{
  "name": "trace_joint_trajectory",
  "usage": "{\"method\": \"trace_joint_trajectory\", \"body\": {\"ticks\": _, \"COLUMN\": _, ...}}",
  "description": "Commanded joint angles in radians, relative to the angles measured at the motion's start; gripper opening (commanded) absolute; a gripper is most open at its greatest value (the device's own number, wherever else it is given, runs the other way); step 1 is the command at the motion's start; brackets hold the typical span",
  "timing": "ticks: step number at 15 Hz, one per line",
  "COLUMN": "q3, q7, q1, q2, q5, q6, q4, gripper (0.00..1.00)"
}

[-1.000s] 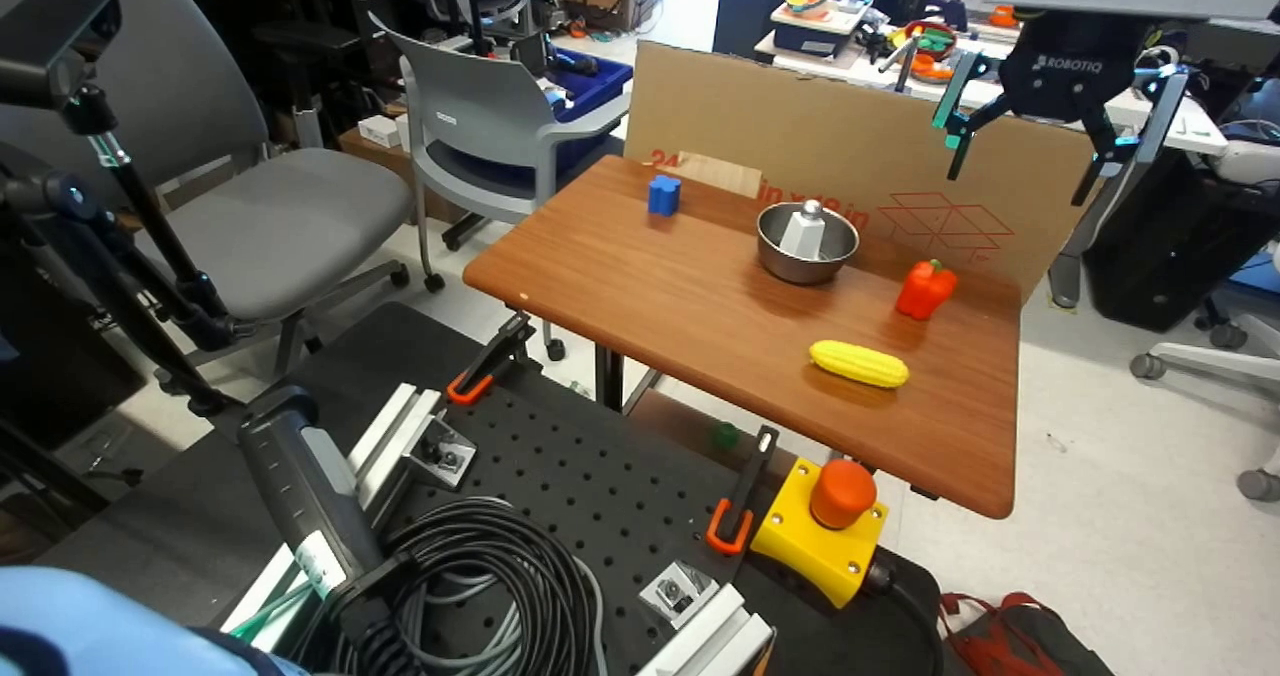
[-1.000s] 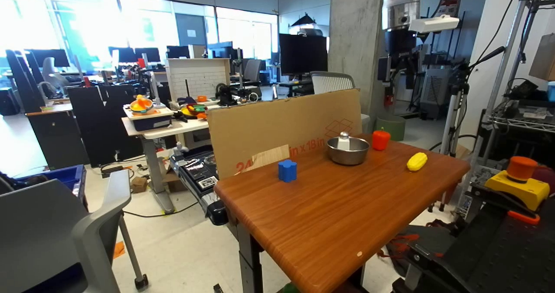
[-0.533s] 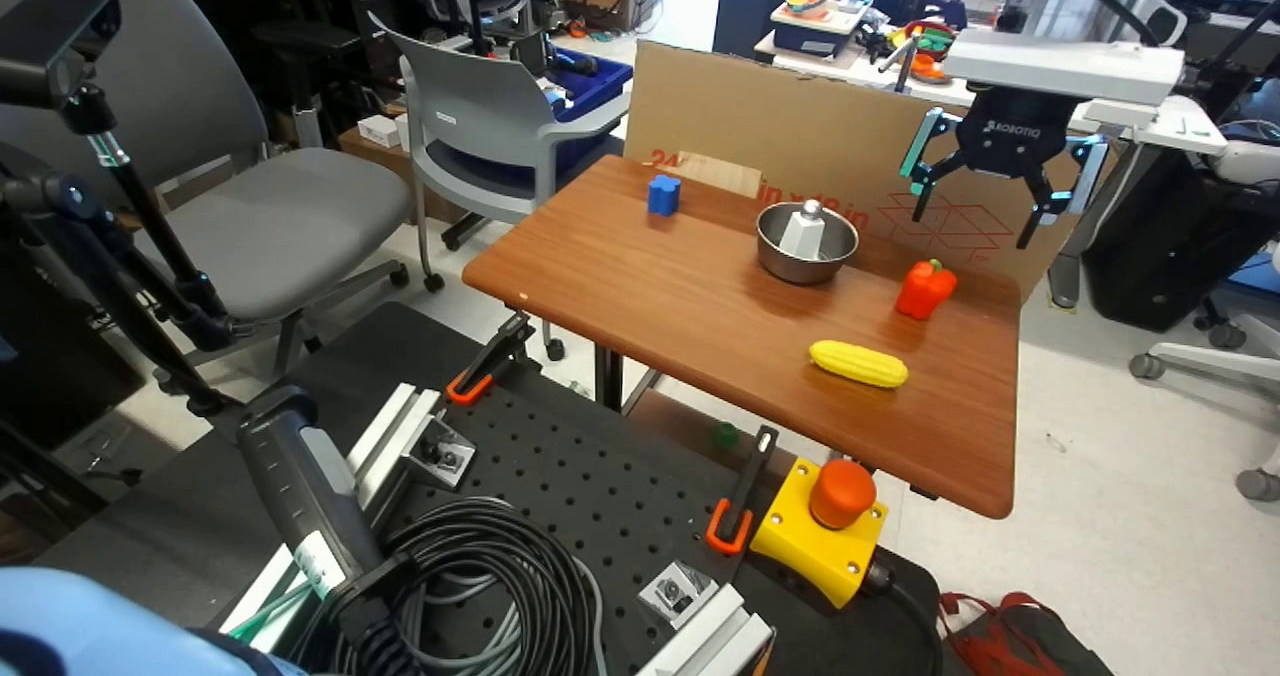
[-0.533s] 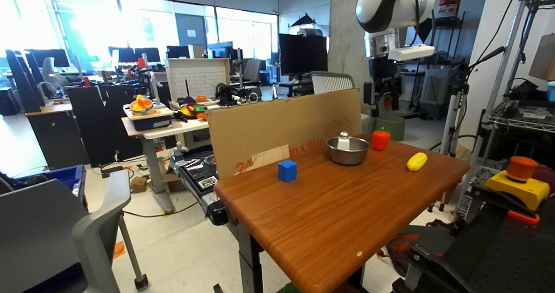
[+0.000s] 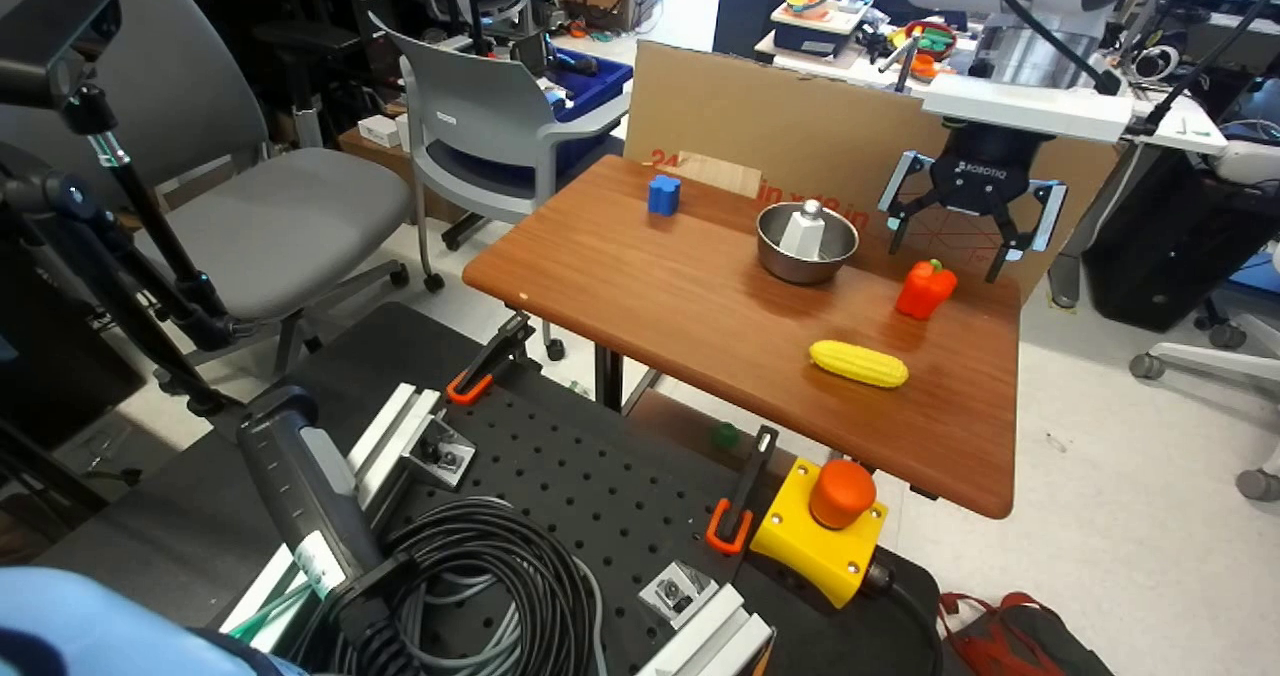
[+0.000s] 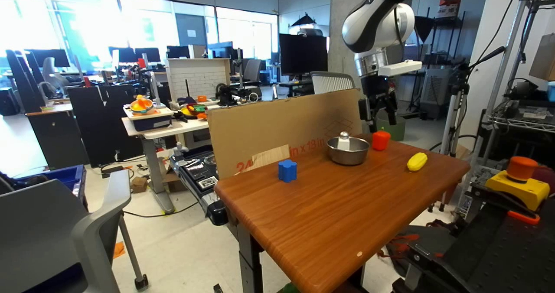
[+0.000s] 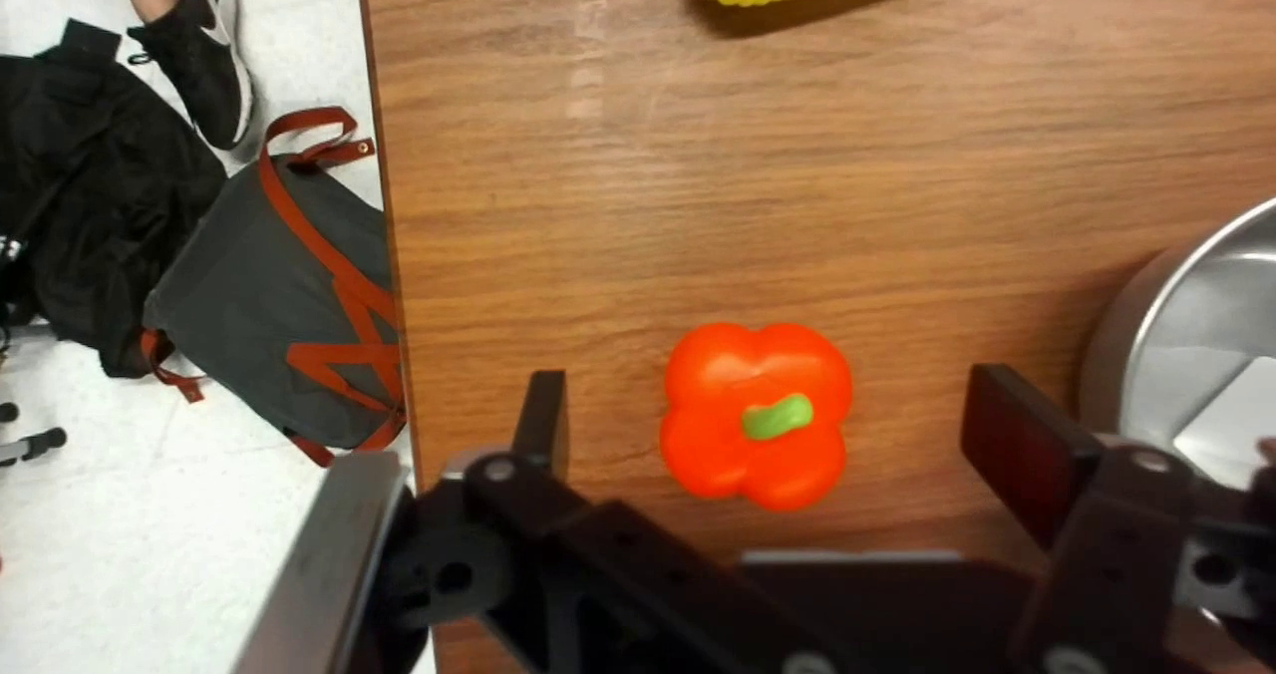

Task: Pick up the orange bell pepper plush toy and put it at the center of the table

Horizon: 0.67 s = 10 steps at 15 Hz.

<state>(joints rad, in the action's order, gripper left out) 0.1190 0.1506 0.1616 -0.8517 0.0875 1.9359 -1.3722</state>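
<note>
Hand (image 5: 945, 260) spread wide, fingers (image 7: 543, 417) well apart and pointing down toward the worktop (image 5: 640, 286). Roughly midway between those fingers in the wrist view, orange bell pepper toy (image 7: 748, 410), seen from above with its green stem uppermost, with brown wood on both sides and a slightly narrower strip toward the finger at picture left. Stands upright on the worktop, lower than the hand and apart from both fingers, close to the cardboard panel (image 5: 760, 116) and near a corner. Shows beneath the hand in both exterior views, near the fingertips; hard to tell from there whether squarely underneath or a little off. Next along the panel, near the toy, steel bowl (image 7: 1112, 355) with a white block (image 5: 803, 236) in it, overlapped in the wrist view by the finger at picture right. Farther along the same side, well apart from toy and hand, blue lobed piece (image 5: 664, 197). Toward the opposite long edge, yellow corn toy (image 5: 858, 364) lying on its side, cut off at the top of the wrist view. Beyond the short edge, at picture left of the wrist view, grey bag (image 7: 249, 300) with red straps on the floor (image 7: 189, 574), far lower than the hand.
</note>
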Motion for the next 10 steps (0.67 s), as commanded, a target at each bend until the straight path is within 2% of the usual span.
{"method": "trace_joint_trajectory", "body": {"ticks": 1, "q3": -0.007, "q7": -0.01, "q1": -0.002, "q2": -0.077, "q5": 0.015, "q6": -0.085, "q4": 0.118, "gripper": 1.0}}
{"method": "trace_joint_trajectory", "body": {"ticks": 4, "q3": -0.005, "q7": -0.018, "q1": -0.003, "q2": -0.118, "q5": 0.015, "q6": -0.107, "q4": 0.171, "gripper": 1.0}}
{"method": "trace_joint_trajectory", "body": {"ticks": 5, "q3": -0.005, "q7": -0.023, "q1": -0.002, "q2": -0.133, "q5": 0.012, "q6": -0.115, "q4": 0.193, "gripper": 0.75}}
{"method": "trace_joint_trajectory", "body": {"ticks": 6, "q3": -0.004, "q7": -0.026, "q1": -0.002, "q2": -0.147, "q5": 0.012, "q6": -0.126, "q4": 0.214, "gripper": 0.74}}
{"method": "trace_joint_trajectory", "body": {"ticks": 7, "q3": -0.008, "q7": -0.026, "q1": 0.0, "q2": -0.163, "q5": 0.008, "q6": -0.144, "q4": 0.236, "gripper": 0.68}}
{"method": "trace_joint_trajectory", "body": {"ticks": 10, "q3": -0.007, "q7": -0.032, "q1": 0.0, "q2": -0.192, "q5": 0.006, "q6": -0.195, "q4": 0.287, "gripper": 0.42}}
